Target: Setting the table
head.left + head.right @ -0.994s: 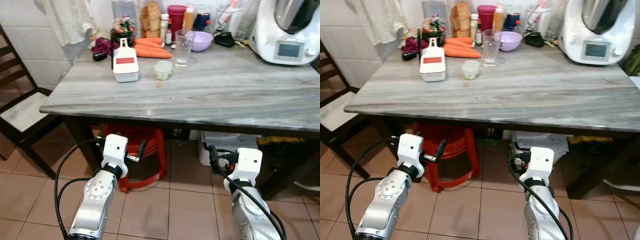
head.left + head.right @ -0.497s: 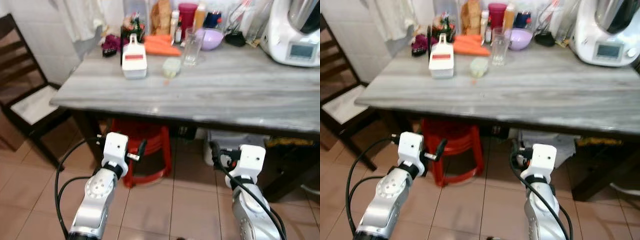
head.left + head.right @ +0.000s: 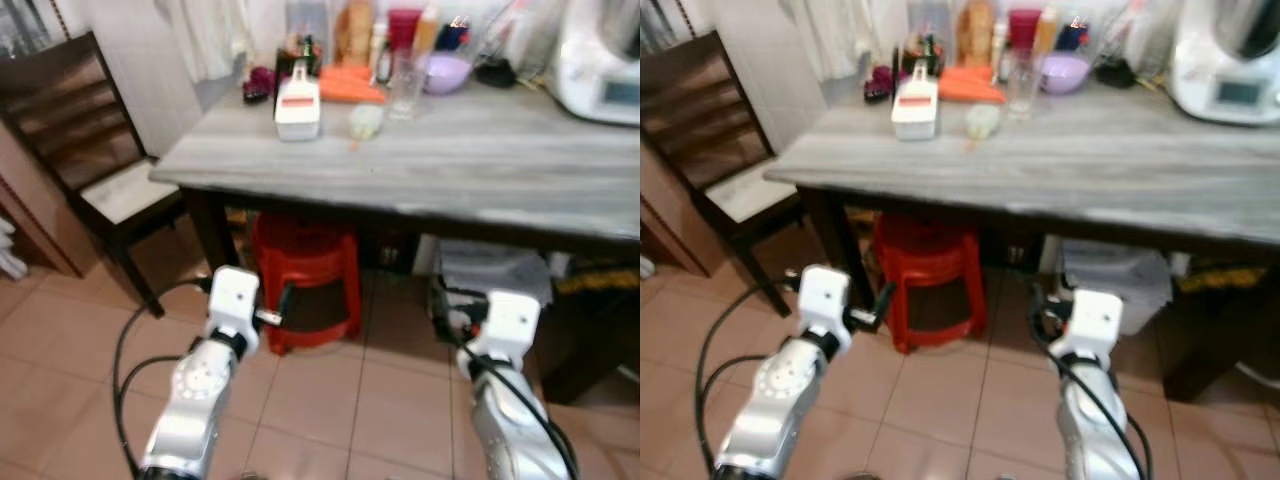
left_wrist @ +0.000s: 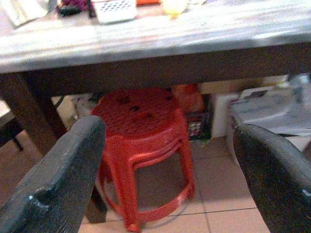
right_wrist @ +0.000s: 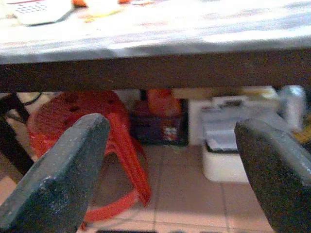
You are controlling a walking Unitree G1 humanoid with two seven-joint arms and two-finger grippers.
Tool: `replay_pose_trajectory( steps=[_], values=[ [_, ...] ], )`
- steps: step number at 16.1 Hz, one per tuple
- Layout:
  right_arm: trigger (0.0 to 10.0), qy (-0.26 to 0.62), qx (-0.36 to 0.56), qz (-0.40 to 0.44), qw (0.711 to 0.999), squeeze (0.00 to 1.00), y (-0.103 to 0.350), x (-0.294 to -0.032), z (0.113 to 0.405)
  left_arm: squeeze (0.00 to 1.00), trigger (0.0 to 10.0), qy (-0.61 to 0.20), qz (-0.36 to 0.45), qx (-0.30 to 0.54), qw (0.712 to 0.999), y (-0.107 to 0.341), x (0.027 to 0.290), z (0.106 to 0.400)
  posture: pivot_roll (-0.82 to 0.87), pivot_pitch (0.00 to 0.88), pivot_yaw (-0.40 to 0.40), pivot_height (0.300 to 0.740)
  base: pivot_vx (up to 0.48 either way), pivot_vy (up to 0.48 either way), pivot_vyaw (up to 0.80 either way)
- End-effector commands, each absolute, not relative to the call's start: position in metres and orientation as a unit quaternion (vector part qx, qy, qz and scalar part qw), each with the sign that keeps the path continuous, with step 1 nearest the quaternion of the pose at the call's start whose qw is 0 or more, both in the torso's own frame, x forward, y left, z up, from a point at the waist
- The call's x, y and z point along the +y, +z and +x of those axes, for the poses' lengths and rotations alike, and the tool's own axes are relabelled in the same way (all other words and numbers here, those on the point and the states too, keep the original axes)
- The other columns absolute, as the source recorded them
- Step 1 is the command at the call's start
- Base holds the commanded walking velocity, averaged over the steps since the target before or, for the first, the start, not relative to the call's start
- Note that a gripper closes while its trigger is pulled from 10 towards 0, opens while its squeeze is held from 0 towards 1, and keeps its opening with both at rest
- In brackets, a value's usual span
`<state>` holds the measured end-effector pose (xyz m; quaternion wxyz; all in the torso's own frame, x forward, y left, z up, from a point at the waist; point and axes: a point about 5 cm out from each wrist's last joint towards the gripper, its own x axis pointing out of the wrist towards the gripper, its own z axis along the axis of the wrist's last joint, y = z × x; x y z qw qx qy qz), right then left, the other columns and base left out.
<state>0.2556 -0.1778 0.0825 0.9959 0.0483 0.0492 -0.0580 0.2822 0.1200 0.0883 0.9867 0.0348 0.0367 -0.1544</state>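
- Jaws of the left gripper (image 4: 165,160) and right gripper (image 5: 170,160) stand wide apart, holding nothing, at about tabletop height before the desk (image 3: 480,160).
- Beyond them, a red stool (image 3: 305,270) stands under the desk.
- Farther off, a glass (image 3: 407,82), purple bowl (image 3: 447,72) and white grater (image 3: 297,108) sit blurred on the desk's far side.
- A white appliance (image 3: 605,60) is cut off at the frame's edge.

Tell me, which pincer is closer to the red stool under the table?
The left. The left pincer hangs just in front of the red stool, open and empty. The right pincer is off toward the stool's right, by the white bin.
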Motion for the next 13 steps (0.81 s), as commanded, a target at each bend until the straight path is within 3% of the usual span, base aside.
replay_pose_trajectory(
  steps=[1,4,13],
  values=[
    [10.0,-0.054,0.047,0.054,0.996,0.00,0.085,-0.175,0.257,0.00,10.0,-0.150,0.045,0.038,0.987,0.089,0.125,0.284,-0.04,0.054,0.022,0.740,-0.277,0.000,0.00],
    [10.0,-0.071,0.034,0.040,0.996,0.00,0.087,-0.179,0.258,0.00,10.0,-0.153,0.045,0.037,0.986,0.089,0.124,0.283,-0.04,0.054,0.022,0.740,-0.276,0.000,0.00],
    [10.0,-0.087,0.025,0.042,0.995,0.00,0.092,-0.183,0.260,0.00,10.0,-0.191,0.017,0.016,0.981,0.099,0.120,0.284,-0.05,0.057,0.025,0.740,0.000,0.000,0.00]
  ],
)
